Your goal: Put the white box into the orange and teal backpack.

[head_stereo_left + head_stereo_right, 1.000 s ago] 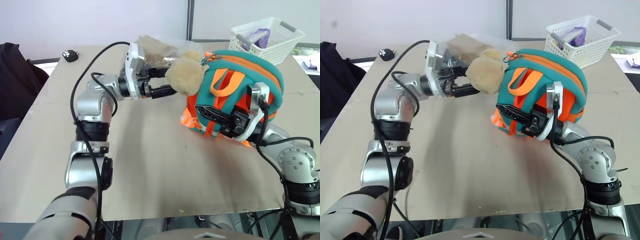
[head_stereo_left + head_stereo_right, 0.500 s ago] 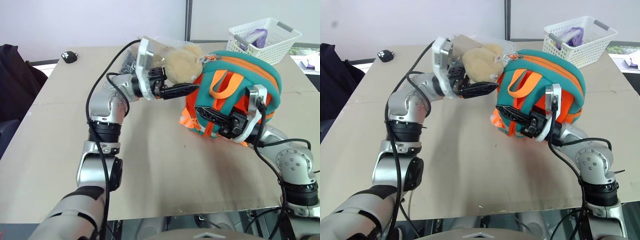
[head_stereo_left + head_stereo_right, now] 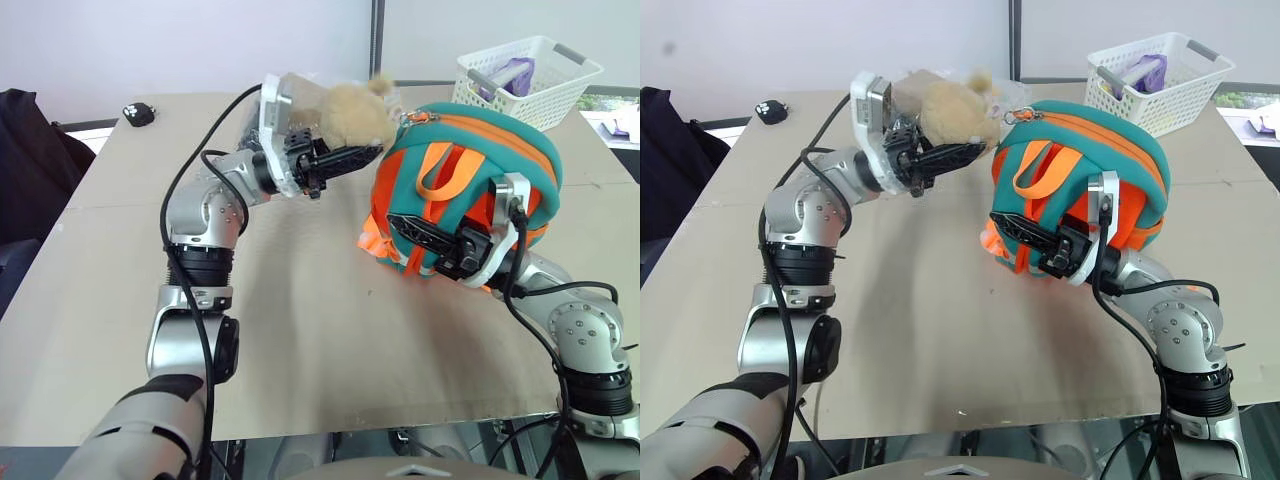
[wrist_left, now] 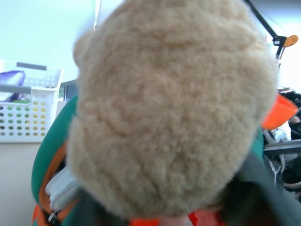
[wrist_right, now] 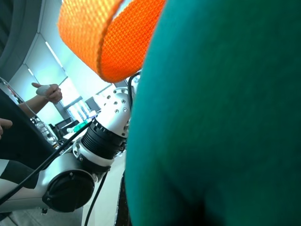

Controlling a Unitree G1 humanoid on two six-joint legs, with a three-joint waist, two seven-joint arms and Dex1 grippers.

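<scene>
Right, status, all placed against the orange and teal backpack (image 3: 470, 170):

- Backpack is standing upright on the table (image 3: 300, 340), orange straps facing me.
- My right gripper (image 3: 400, 224) is clamping shut on the teal edging at the backpack's front and is propping the pack up.
- My left gripper (image 3: 368, 154) is pointing at the backpack's top corner with its fingers (image 3: 345, 158) partly open and closing. I can't tell whether anything is pinched between them.
- Tan plush ball (image 3: 348, 110) is sitting right on top of those fingers, touching the backpack's top edge.
- White box (image 4: 61, 187) is showing in my left wrist view as a white edge inside the backpack's orange-lined opening, under the plush ball.
- Clear bag (image 3: 298, 90) is lying just behind the plush ball.
- White lattice basket (image 3: 530, 75) is sitting behind the backpack, apart from it.
</scene>
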